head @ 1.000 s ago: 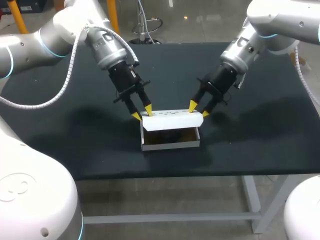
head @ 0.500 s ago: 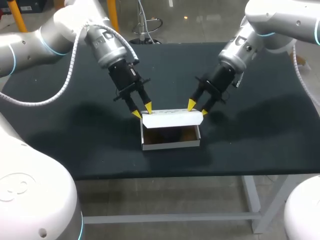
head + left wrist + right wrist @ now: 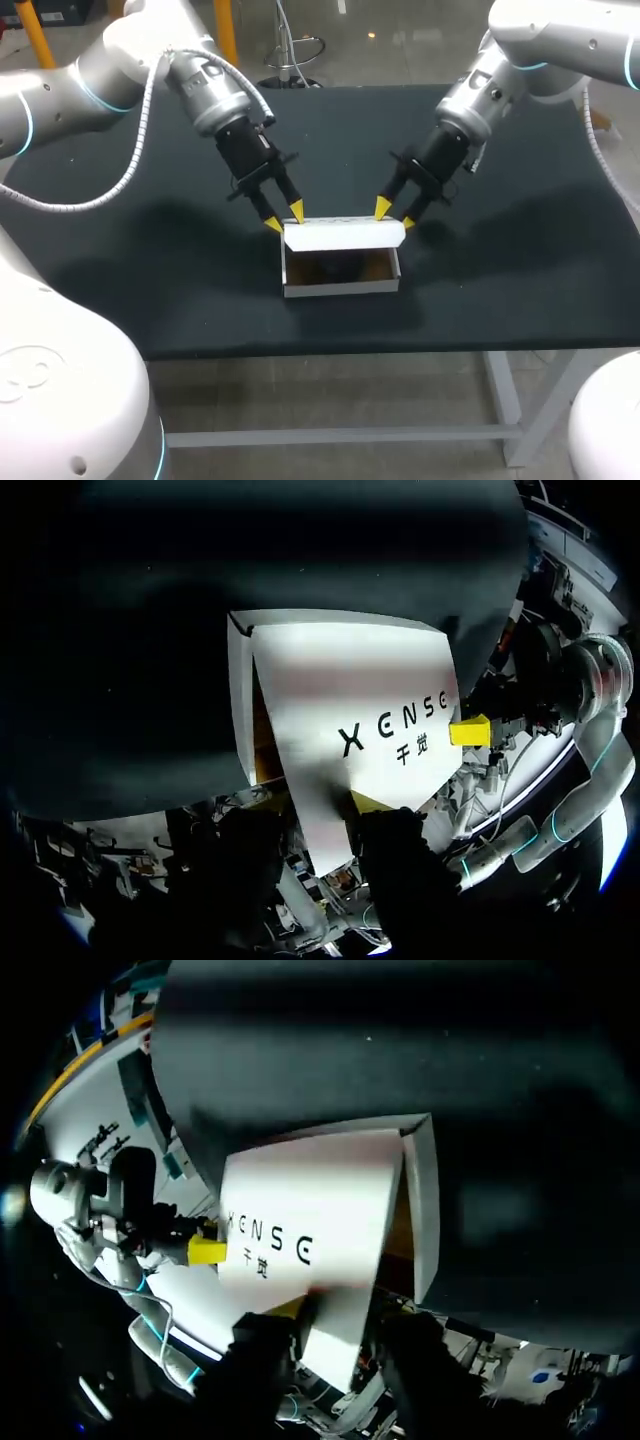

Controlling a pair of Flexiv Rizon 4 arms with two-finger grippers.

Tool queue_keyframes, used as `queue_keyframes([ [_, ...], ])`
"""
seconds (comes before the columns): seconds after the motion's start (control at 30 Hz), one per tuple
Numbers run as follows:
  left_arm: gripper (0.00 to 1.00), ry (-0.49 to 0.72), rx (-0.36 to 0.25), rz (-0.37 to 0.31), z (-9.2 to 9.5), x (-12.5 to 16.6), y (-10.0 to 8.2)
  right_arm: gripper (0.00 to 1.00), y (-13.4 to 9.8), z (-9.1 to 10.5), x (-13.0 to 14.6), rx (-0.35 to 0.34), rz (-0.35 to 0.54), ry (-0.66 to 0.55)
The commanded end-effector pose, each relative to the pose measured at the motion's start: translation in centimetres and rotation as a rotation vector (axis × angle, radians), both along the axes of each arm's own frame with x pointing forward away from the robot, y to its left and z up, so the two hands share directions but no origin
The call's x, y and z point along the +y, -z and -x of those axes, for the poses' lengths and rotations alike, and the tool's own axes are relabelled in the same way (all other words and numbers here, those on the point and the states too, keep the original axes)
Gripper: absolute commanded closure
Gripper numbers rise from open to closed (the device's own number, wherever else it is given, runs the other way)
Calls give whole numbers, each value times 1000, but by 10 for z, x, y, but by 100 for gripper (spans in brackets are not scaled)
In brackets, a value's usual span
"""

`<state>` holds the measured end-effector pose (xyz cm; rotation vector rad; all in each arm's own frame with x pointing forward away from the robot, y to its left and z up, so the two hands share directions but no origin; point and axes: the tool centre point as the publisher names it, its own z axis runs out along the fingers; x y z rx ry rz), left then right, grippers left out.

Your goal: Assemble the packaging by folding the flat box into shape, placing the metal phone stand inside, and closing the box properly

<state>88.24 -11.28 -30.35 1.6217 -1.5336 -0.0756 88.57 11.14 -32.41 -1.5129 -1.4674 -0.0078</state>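
Jaws of left gripper [image 3: 283, 219], right gripper [image 3: 395, 214] each clasp one end of raised lid [image 3: 345, 235]; box [image 3: 340, 287] open. Closing step, I judge; next: lower lid nearward evenly.

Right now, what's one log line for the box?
box: open | lid: raised, not closed | left gripper: shut on lid | right gripper: shut on lid

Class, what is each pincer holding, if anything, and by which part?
Both hold the white lid of the open box: the left pincer grips its left end, the right pincer its right end.
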Motion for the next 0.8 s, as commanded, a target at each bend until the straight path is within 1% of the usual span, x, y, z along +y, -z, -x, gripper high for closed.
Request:
queue_keyframes([
  [0.03, 67, -31, -6, 23, 0, -4, 4, 60, 1, -5, 7, 10, -2, -11],
  [0.2, 65, -55, -9, 43, 1, -3, 5, 60, 1, -5, 8, 11, -1, -12],
  [0.33, 67, -88, -16, 64, 2, -1, 5, 60, 1, -5, 8, 12, -1, -11],
  [0.63, 66, -143, -24, 121, 3, 2, 4, 60, 1, -5, 9, 12, -2, -13],
  [0.8, 68, -167, -23, 144, 1, 4, 3, 60, 1, -5, 10, 14, -3, -14],
])
